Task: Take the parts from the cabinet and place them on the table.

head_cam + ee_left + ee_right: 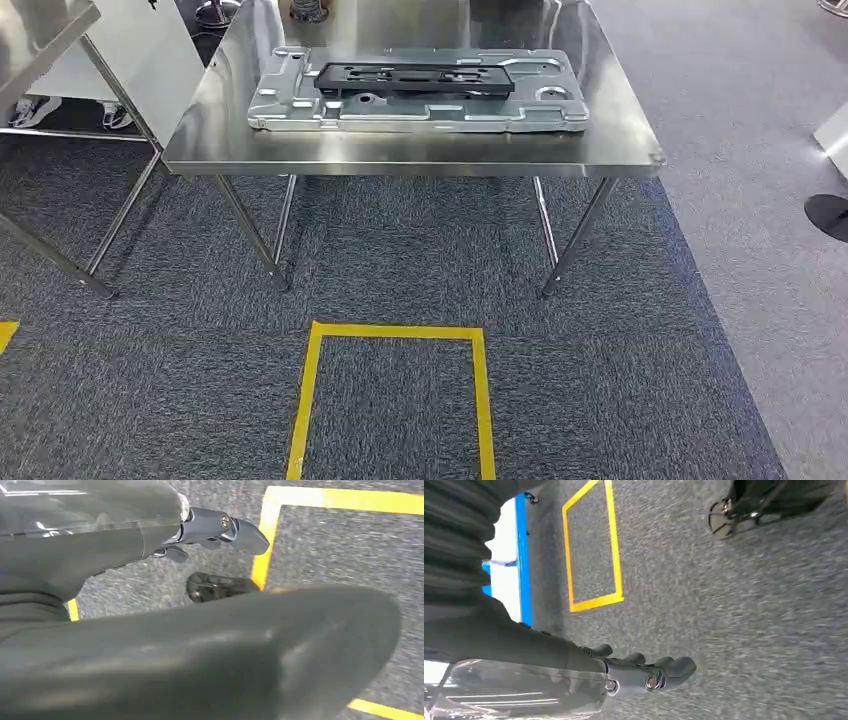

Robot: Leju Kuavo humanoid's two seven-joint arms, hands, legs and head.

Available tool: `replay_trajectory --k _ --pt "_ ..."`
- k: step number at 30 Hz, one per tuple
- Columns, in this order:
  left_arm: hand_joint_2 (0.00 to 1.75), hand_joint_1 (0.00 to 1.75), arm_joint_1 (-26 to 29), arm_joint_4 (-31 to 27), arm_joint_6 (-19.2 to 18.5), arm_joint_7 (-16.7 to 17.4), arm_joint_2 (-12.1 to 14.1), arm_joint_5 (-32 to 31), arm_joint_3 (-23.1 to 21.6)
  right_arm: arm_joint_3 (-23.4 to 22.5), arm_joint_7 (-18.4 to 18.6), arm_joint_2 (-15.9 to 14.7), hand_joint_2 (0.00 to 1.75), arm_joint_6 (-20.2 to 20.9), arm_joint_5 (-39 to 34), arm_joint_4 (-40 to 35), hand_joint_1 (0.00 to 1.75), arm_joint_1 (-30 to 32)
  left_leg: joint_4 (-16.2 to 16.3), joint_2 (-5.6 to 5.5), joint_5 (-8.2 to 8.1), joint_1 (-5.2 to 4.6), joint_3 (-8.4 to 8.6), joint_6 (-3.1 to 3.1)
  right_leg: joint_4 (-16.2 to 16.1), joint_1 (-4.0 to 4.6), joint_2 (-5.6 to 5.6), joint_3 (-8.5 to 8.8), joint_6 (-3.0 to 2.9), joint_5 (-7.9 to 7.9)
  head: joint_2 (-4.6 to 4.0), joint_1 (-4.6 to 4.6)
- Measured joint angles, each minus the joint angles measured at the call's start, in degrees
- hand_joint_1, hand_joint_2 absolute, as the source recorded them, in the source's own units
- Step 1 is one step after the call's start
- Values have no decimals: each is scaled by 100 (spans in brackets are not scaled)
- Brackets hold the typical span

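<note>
Steel is gleaming across the counter (420, 150), which is standing on thin legs on grey carpet (400, 260). A silver plate (300, 105) is lying flat on the counter, near the middle, its long side running along the counter's near edge. A black part (415, 78) is resting on top of the plate, toward the plate's far side and roughly centred along its length, touching it. Yellow tape (395, 331) is marking a square on the carpet in front of the counter, well apart from the counter's legs. A second steel frame (60, 260) is standing just beside the counter's left end, with a white panel (150, 50) behind it. A dark round base (828, 215) is sitting on the paler floor off the counter's right end.

In the left wrist view, the left robot hand (220, 530) is hanging over the carpet beside a strip of yellow tape, its fingers (245, 535) reaching out with nothing between them, so it is released. In the right wrist view, the right robot hand (649, 672) is hanging over the carpet too, its fingers (681, 667) lying side by side and holding nothing, likewise released. A blue-edged white surface (506, 585) and a dark wheeled base (724, 517) are showing near it.
</note>
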Motion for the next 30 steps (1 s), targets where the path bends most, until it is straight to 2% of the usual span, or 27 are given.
replay_trajectory --k 1,2,3,5,6,7,8,9,10,11,12,13,15,16,17,18,20,21,22,23,25,26,27,28,30 --pt "0 0 1 -2 13 2 0 -13 0 0 2 0 175 -2 2 0 0 -14 63 -8 10 -23 -64 -26 -561 16 -1 456 -23 -208 2 4" --pt "0 0 1 -2 22 2 0 -17 0 0 0 -2 175 -2 4 0 0 -21 110 -11 23 -34 -102 -51 -988 30 0 676 -77 -401 0 0" --pt "0 0 -4 -2 50 22 0 -17 0 0 0 0 175 0 2 0 0 -32 117 -2 87 -37 -111 -100 -993 42 2 617 -149 -425 0 2" --pt "0 0 -4 -2 81 46 0 -18 0 0 -4 0 175 2 0 0 0 -17 102 -4 157 -26 -113 -170 -990 45 -4 586 -238 -366 0 2" --pt "0 0 5 -2 105 65 2 -17 0 -2 0 0 175 9 -4 2 0 -18 158 -25 96 5 -141 -205 -1004 18 -32 554 -303 -301 0 13" --pt "0 0 13 -2 109 87 2 -18 0 -4 -2 0 175 11 -7 0 0 -16 325 -45 -160 9 -208 -238 -1004 22 -37 511 -344 -261 0 -13" --pt "0 0 20 -2 114 103 0 -17 0 -4 -4 -2 175 11 -22 0 0 -16 717 -49 -527 19 -344 -268 -1002 26 -46 450 -373 -213 0 -39" --pt "0 0 24 -2 116 116 0 -17 0 -11 -6 -2 175 13 -33 0 0 -16 1161 -49 -812 31 -491 -293 -998 34 -47 390 -380 -168 0 -35" --pt "0 0 25 -2 116 120 0 -28 0 -24 -4 -2 175 29 -42 0 0 -14 1603 -50 -1001 38 -621 -313 -990 41 -47 326 -380 -126 0 -35" --pt "0 0 27 -2 116 131 0 -33 0 -39 7 -2 175 57 -57 0 0 -10 1873 -49 -1019 46 -670 -324 -980 46 -45 271 -375 -93 0 -37" --pt "0 0 32 -2 116 136 0 -35 0 -59 24 -2 175 109 -94 0 0 -6 1880 -50 -917 53 -603 -324 -966 47 -44 225 -362 -67 0 -35" --pt "0 0 36 -2 116 138 0 -35 0 -83 31 -2 175 142 -131 0 0 -3 1585 -49 -731 56 -369 -315 -942 46 -40 191 -346 -51 0 -37" --pt "0 0 34 -2 114 138 9 -35 0 -103 31 4 175 197 -153 0 0 -3 517 -52 -382 55 318 -260 -889 45 -38 150 -328 -44 0 -37" --pt "0 0 31 -2 114 138 20 -33 0 -107 33 11 175 205 -153 2 0 -3 106 -60 -427 46 556 -212 -871 54 -41 123 -311 -44 0 -37" --pt "0 0 36 -2 114 138 26 -33 0 -116 48 18 175 208 -155 2 0 -4 4 -61 -445 19 607 -189 -854 73 -38 97 -269 -27 0 -29" --pt "0 0 39 -2 111 136 26 -33 0 -127 50 15 175 219 -166 2 0 -10 -3 -57 -441 13 578 -174 -848 74 -39 86 -239 -11 0 -33" --pt "0 0 42 -2 111 133 26 -26 0 -142 57 15 175 219 -177 2 0 -9 -21 -58 -422 5 536 -105 -864 68 -41 71 -170 25 0 -33" --pt "0 0 46 -2 107 131 26 -15 0 -146 63 11 175 219 -186 2 0 -8 -84 -46 -370 67 544 -43 -830 71 -34 55 -129 -21 0 -46" --pt "0 0 43 -2 107 129 26 -13 2 -153 68 7 175 219 -190 2 0 -5 -88 -41 -351 59 526 -16 -672 61 -13 -17 -99 -152 0 -17" --pt "0 0 41 -2 107 120 33 -9 4 -166 68 7 175 219 -199 2 0 -4 -85 -36 -337 56 498 24 -323 54 -6 -189 -84 -382 0 4" --pt "0 0 44 -2 107 118 35 20 11 -177 68 7 175 245 -201 2 0 -2 -78 -28 -318 32 449 45 691 35 -3 -671 -51 -833 0 7" --pt "0 0 49 -2 107 120 35 20 13 -177 68 7 175 271 -206 2 0 7 -66 -28 -314 24 428 50 989 28 -3 -810 -41 -906 0 7" --pt "0 0 52 -2 107 136 33 20 13 -184 81 7 175 308 -225 2 0 15 -48 -28 -309 24 412 61 1057 3 -3 -846 0 -841 0 4" --pt "175 0 54 -2 107 148 33 24 15 -201 107 2 175 326 -245 2 0 22 -29 -33 -310 26 404 62 810 -22 -3 -721 38 -651 0 4" --pt "175 0 51 -2 116 188 33 26 20 -225 107 -9 175 341 -273 2 0 16 49 -47 -336 50 384 38 -275 -97 -6 -164 121 -117 0 6"
